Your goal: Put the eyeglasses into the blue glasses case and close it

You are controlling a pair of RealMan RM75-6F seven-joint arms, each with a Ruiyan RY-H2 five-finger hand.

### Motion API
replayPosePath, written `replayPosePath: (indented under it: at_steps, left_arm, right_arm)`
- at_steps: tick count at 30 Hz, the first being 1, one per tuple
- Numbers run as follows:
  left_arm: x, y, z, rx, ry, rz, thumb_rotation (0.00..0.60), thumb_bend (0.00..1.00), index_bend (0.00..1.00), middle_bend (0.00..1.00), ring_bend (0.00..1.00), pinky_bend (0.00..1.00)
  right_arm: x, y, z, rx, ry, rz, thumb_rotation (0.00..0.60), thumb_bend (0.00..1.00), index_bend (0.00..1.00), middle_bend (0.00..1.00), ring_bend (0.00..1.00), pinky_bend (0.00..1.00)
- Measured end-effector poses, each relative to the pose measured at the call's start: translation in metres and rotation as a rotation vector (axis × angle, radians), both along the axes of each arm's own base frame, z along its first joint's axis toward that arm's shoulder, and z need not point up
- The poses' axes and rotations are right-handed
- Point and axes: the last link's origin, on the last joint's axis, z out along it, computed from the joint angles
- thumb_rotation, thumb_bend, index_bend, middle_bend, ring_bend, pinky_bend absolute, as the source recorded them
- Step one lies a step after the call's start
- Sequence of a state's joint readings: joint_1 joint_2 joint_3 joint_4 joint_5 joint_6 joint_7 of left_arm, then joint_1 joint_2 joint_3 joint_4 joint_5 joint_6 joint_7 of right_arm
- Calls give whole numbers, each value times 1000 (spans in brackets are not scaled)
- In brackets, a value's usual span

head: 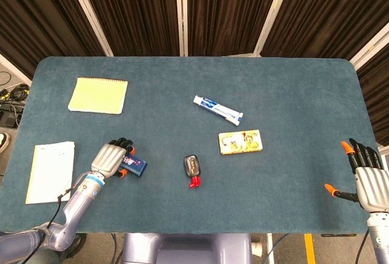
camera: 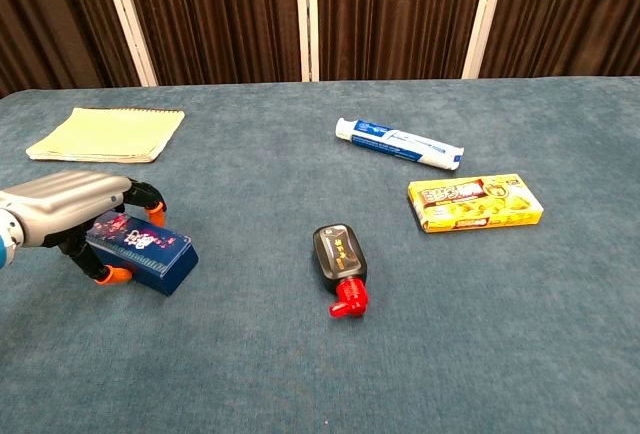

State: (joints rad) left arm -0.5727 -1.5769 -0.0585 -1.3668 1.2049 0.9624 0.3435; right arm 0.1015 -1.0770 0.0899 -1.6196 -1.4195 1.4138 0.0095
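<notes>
Left hand (camera: 62,209) is wrapped over the closed blue case (camera: 142,254), fingers curled round it, near the counter's (head: 292,93) left front. Right hand (head: 366,179) sits spread at the right edge. Can't see any eyeglasses. Dark curtains (head: 225,8) behind.

left robot hand (head: 110,159): silver-grey shell, black fingers, orange tips | blue wrist ring, thin black cable | right robot hand (head: 368,180): same colours, grey forearm

Blue-carpeted table (head: 292,173). On it: yellow notepad (head: 98,95), white booklet (head: 50,171), blue glasses case (camera: 140,251), toothpaste tube (head: 217,110). Also yellow box (head: 240,142), black red-capped bottle (head: 192,170).
</notes>
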Motion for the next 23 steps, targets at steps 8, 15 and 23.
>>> replayPosePath:
  at_steps: [8, 15, 23]
  left_arm:
    - [0, -5, 17, 19, -38, 13, 600, 0, 0, 0, 0, 0]
    - [3, -18, 58, 142, -96, 2, 600, 0, 0, 0, 0, 0]
    - [0, -63, 122, 344, -134, 41, 600, 0, 0, 0, 0, 0]
  right_arm:
    - [2, 1, 1, -1, -4, 5, 600, 0, 0, 0, 0, 0]
    - [4, 2, 2, -5, -4, 20, 600, 0, 0, 0, 0, 0]
    - [7, 3, 2, -14, 10, 40, 600, 0, 0, 0, 0, 0]
